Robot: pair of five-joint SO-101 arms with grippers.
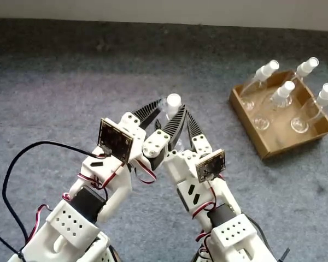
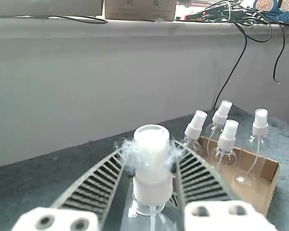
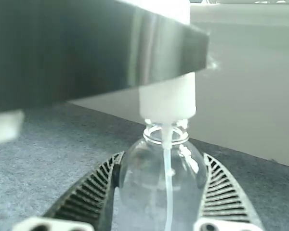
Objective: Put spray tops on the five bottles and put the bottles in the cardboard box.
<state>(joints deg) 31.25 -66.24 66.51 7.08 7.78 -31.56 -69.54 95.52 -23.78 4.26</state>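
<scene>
Left gripper (image 2: 151, 150) is clenched on a white spray top (image 2: 151, 166), holding it upright over the mouth of a clear bottle (image 3: 161, 183). The top's thin tube runs down inside the bottle and its collar sits right at the neck. Right gripper (image 3: 163, 161) grasps that bottle around its rounded body, upright, in front of the two arms over the grey tabletop (image 1: 71, 82). Well apart on the right side stands the cardboard box (image 1: 246, 126), with four capped bottles (image 1: 277, 99) standing inside it
</scene>
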